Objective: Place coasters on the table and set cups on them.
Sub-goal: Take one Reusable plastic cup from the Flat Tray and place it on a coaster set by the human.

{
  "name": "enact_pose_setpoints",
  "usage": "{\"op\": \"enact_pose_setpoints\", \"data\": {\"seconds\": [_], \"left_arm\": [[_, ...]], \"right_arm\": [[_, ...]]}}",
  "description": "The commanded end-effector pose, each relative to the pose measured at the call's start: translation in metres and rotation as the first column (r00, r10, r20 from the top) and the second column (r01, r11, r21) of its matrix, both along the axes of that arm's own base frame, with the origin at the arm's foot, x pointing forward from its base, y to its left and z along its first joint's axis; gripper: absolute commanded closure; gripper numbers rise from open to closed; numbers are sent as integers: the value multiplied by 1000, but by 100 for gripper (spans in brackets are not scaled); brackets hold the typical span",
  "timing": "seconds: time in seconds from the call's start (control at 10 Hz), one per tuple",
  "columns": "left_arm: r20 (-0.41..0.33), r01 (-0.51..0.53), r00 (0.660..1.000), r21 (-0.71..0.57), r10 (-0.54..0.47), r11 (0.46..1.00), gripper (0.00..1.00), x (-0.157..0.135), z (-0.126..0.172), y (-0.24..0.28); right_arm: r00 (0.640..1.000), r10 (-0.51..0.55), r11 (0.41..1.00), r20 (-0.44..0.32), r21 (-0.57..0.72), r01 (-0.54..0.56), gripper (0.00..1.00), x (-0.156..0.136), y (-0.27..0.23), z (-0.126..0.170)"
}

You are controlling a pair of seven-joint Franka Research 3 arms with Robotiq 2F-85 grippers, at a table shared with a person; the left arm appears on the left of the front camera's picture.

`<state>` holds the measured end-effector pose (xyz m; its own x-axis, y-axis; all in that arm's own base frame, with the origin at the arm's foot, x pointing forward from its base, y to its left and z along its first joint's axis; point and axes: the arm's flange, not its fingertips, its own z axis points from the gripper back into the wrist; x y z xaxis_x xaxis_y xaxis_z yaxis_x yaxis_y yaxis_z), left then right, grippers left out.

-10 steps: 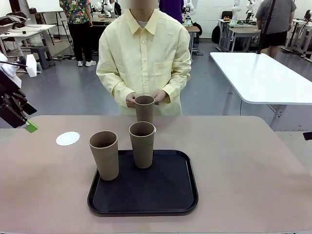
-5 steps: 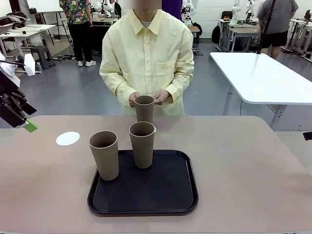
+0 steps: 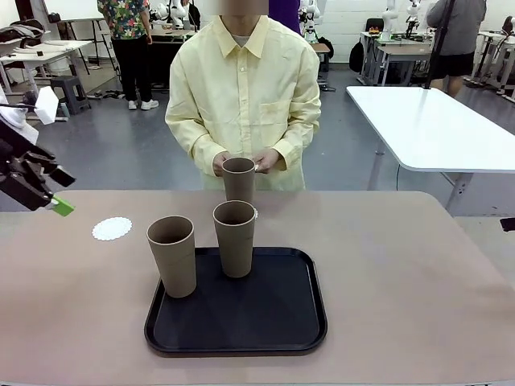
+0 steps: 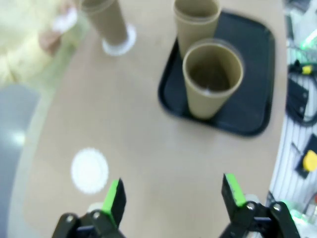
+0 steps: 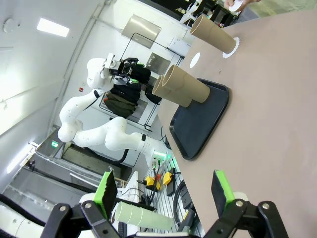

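The left claw (image 4: 173,192) is hanging wide open, gripping nothing, above the left end of the desk (image 3: 418,265). A bare coaster (image 3: 112,228) is lying on the desk just beyond it. At the far edge the person is keeping one hand (image 3: 219,164) and the other hand (image 3: 265,159) close behind the far cup (image 3: 238,178), which is standing on its own coaster (image 4: 119,45). The nearer cup (image 3: 172,257) and the middle cup (image 3: 234,240) are waiting upright on the black tray (image 3: 273,322). The right claw (image 5: 163,193) is gaping too, empty, well apart from the cups.

To my eye one cup is done and the bare coaster is asking for the next. The left claw would need to reach across to the nearer cup, close on its wall, lift it clear of the tray's rim, and set it upright, centred on that coaster.
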<state>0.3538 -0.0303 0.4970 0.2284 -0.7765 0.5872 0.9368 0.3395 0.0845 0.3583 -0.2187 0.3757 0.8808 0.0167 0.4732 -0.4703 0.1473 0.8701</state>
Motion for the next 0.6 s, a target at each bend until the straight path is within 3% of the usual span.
{"op": "enact_pose_setpoints", "data": {"seconds": [0.0,0.2,0.5], "left_arm": [[70,142,989,-234,-129,962,0,17,-40,8],[125,164,983,-276,-134,947,0,26,-65,14],[190,186,971,-238,-142,953,0,36,-114,19]], "right_arm": [[1000,-1,1000,-2,2,1,0,0,0,-1],[1000,-1,1000,-2,2,1,0,0,0,-1],[1000,-1,1000,-2,2,1,0,0,0,-1]]}}
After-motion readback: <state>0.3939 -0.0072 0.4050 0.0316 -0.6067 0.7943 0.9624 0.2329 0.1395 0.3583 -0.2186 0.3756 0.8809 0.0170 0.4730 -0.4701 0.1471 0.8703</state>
